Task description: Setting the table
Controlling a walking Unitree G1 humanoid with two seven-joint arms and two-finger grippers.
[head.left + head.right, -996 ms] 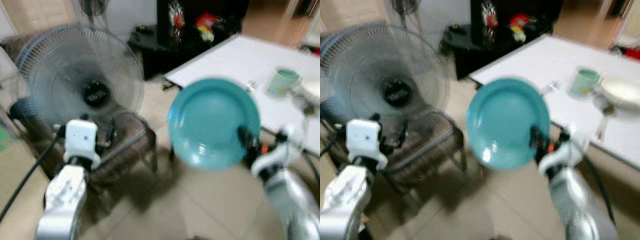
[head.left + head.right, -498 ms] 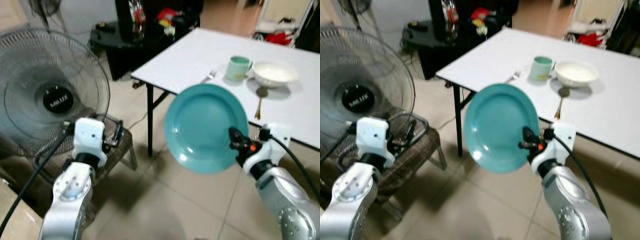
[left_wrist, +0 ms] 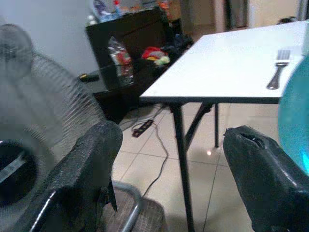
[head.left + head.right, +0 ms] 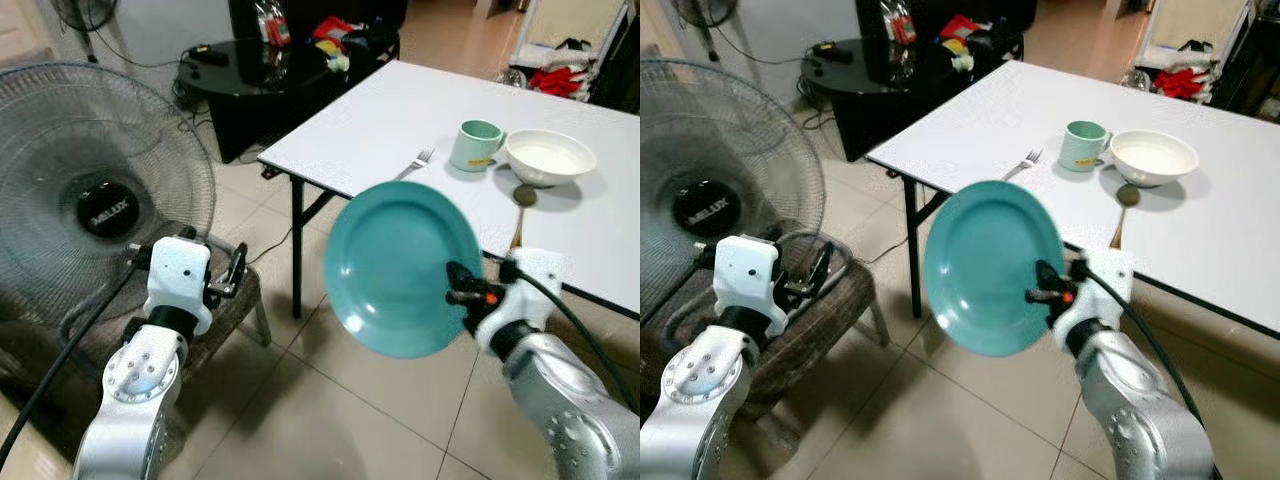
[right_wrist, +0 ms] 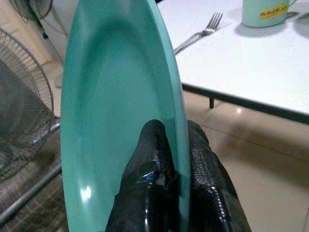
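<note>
- My R gripper [image 4: 462, 292] pinches rim of teal plate [image 4: 400, 268], fingers [image 5: 149, 159] tight either side of edge.
- Plate: glossy, round, shallow well, held upright facing me, in air just off white table [image 4: 420, 110] edge.
- On table: fork [image 4: 412, 165], green mug [image 4: 476, 145], white bowl [image 4: 550, 157], spoon [image 4: 521, 205].
- L gripper [image 3: 169, 169] fingers apart, holding nothing, near fan [image 4: 95, 200].

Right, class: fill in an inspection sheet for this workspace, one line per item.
Surface: white table, mostly bare at the near corner.
Job's things: teal plate held upright off the table; fork, green mug, white bowl, spoon laid out.
Clutter: nothing seen on the table.
Grippers: right tool pinching the plate's rim; left tool open.
Cables: black cable along the left arm.
Surroundings: fan, dark cabinet, tiled floor.
</note>
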